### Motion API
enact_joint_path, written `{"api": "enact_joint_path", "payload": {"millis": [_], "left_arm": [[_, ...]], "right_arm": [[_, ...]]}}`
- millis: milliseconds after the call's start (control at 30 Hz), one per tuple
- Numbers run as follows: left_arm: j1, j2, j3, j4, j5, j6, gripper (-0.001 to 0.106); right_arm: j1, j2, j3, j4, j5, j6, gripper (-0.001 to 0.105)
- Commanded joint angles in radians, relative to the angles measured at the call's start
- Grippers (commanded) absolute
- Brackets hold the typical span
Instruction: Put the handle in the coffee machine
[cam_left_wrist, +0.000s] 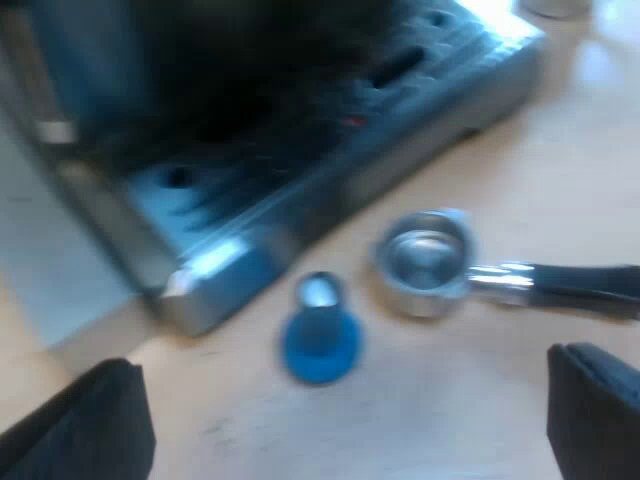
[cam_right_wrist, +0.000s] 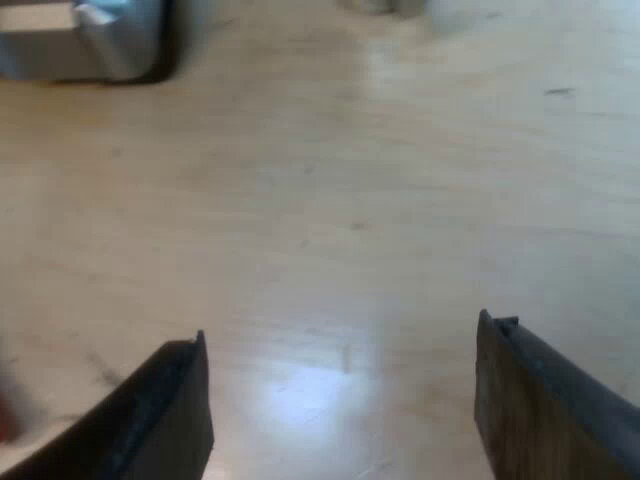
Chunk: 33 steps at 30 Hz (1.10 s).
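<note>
The metal holder (cam_left_wrist: 428, 262) lies loose on the wooden table, its round basket facing up and its dark handle (cam_left_wrist: 585, 287) stretching away from the machine. A blue tamper (cam_left_wrist: 320, 332) stands beside the basket, close to the corner of the espresso machine's drip tray (cam_left_wrist: 300, 190). My left gripper (cam_left_wrist: 345, 420) hovers above the table near both, open, with nothing between its fingers (cam_left_wrist: 90, 425). My right gripper (cam_right_wrist: 345, 400) is open over bare wood, its fingers (cam_right_wrist: 160, 415) wide apart and holding nothing.
The espresso machine's steel base (cam_left_wrist: 215, 270) and slotted tray take up the space beyond the tamper. A corner of a metal body (cam_right_wrist: 95, 40) shows far off over the right gripper's patch of table (cam_right_wrist: 330, 200). A red blur (cam_right_wrist: 8, 415) sits beside the right gripper's left finger.
</note>
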Motion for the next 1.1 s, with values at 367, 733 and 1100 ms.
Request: {"api": "enact_joint_path", "payload": {"millis": [367,733,1100], "left_arm": [[-0.247,0.246,-0.007,-0.003,0.161,0.060,0.082],[-0.381,0.317,-0.007,-0.091,0.150,0.065,0.082],[-0.382,0.326,0.016,-0.138,0.118,0.065,0.082]], "right_arm": [[0.114,0.261,-0.171,0.020,-0.106,-0.012,0.059],[0.608,0.430,-0.178,-0.035,0.134,0.132,0.059],[0.794,0.651,-0.178,-0.112,0.206,0.255,0.004]]}}
